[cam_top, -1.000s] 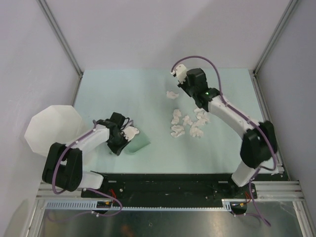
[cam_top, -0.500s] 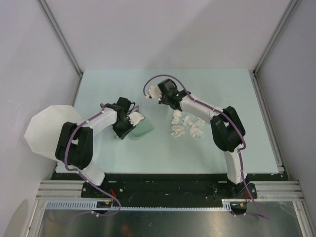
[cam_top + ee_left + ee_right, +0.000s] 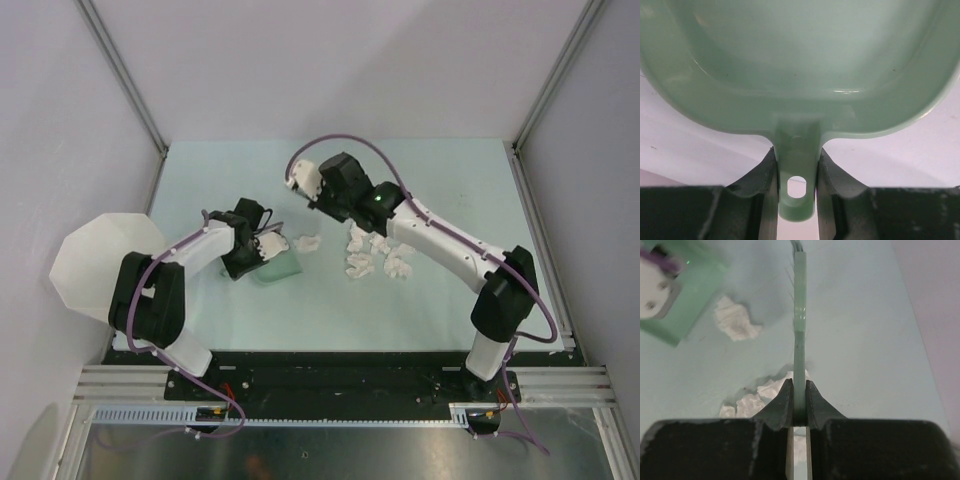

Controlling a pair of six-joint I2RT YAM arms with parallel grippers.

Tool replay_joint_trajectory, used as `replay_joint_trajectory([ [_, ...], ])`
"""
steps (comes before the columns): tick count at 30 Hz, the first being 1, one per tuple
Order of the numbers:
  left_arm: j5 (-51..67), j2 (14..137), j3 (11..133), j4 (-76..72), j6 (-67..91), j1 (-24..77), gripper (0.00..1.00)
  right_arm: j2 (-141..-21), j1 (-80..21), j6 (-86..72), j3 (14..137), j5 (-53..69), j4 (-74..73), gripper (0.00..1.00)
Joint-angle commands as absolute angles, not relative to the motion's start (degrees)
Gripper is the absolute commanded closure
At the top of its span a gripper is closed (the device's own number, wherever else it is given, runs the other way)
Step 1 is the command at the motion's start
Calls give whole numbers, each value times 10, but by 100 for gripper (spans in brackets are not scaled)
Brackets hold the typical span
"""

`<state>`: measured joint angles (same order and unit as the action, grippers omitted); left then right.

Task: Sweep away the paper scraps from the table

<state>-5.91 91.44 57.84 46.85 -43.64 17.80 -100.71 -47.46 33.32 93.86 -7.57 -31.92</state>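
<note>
Several paper scraps (image 3: 380,255) lie clustered mid-table, and also show in the right wrist view (image 3: 757,397). One wad (image 3: 308,243) lies alone just right of the green dustpan (image 3: 278,265); it shows in the right wrist view too (image 3: 735,322). My left gripper (image 3: 256,254) is shut on the dustpan's handle (image 3: 797,185), with the pan (image 3: 800,65) filling its wrist view. My right gripper (image 3: 325,200) is shut on a thin green brush (image 3: 799,315) above and behind the lone wad. The dustpan shows at the upper left of the right wrist view (image 3: 687,300).
A large white translucent bin (image 3: 100,262) stands off the table's (image 3: 250,170) left edge, beside the left arm. Grey walls close in the back and sides. A black rail (image 3: 340,370) runs along the front.
My right gripper has swung from the back right to the left with the brush. One wad has moved from the back to beside the dustpan. The dustpan has shifted slightly back.
</note>
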Motion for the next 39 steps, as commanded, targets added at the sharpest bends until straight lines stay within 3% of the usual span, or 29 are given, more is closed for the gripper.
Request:
replay_joint_trajectory([
  [1,-83,896,580,491,-481,178,100,-1005,-452,153,1018,-167,-359,100],
  [4,-90,895,582,509,-494,178,100,-1033,-444,89,1052,-200,-421,100],
  [8,-83,896,586,526,-504,178,100,-1089,-446,7,1125,-157,-515,100],
  [18,-53,927,623,546,-498,178,100,-1336,-455,-11,1393,-92,-796,100],
  [21,-45,934,627,548,-499,177,100,-1344,-467,-2,1403,47,-770,100],
  [26,-39,954,637,548,-493,176,100,-1287,-472,-39,1328,268,-603,100],
  [29,-32,960,644,548,-486,176,100,-1262,-475,-64,1299,340,-532,100],
  [35,16,943,647,549,-478,170,100,-1142,-458,-77,1212,249,-468,100],
  [39,40,945,645,548,-474,166,100,-1064,-445,-84,1139,255,-439,100],
])
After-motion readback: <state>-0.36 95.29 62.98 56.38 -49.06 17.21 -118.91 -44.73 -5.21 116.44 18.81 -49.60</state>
